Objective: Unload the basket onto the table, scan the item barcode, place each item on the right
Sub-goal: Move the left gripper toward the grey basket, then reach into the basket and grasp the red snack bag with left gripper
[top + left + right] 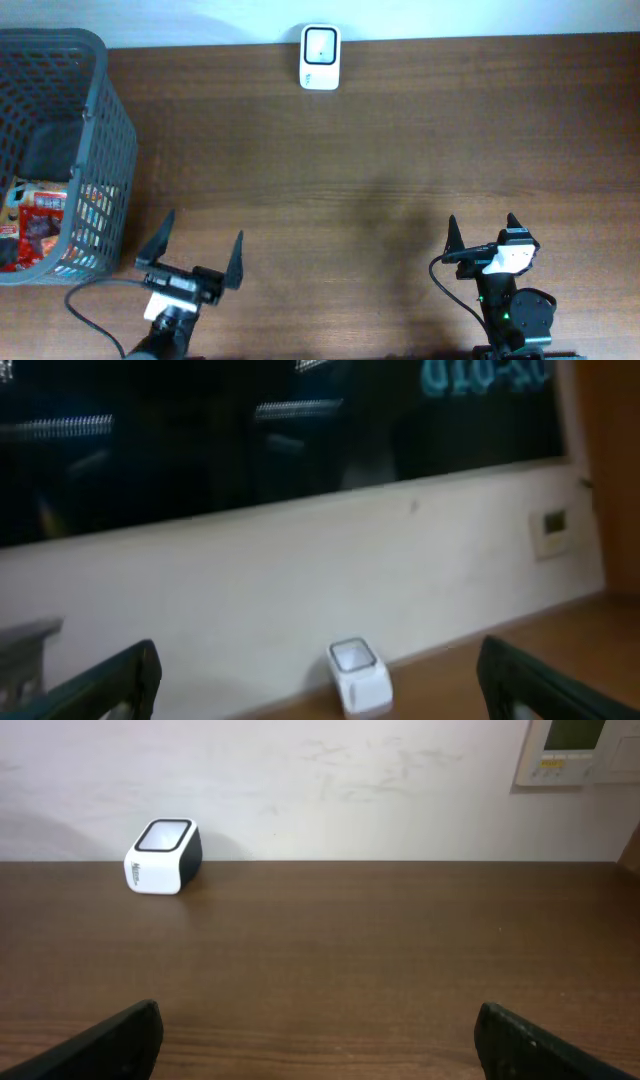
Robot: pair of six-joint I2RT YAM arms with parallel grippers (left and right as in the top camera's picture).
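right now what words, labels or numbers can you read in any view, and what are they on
Nothing reads clearly.
scanner: grey print on its side, too small
wall panel: tiny marks, too small
packets in the basket: red print, blurred
teal glowing characters in the window: blurred, cut off

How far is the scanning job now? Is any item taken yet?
Nothing looks done: the items lie in the basket. Nothing is in hand: left fingers and right fingers stand open and empty. Left to do: pick an item, show its barcode to the scanner.
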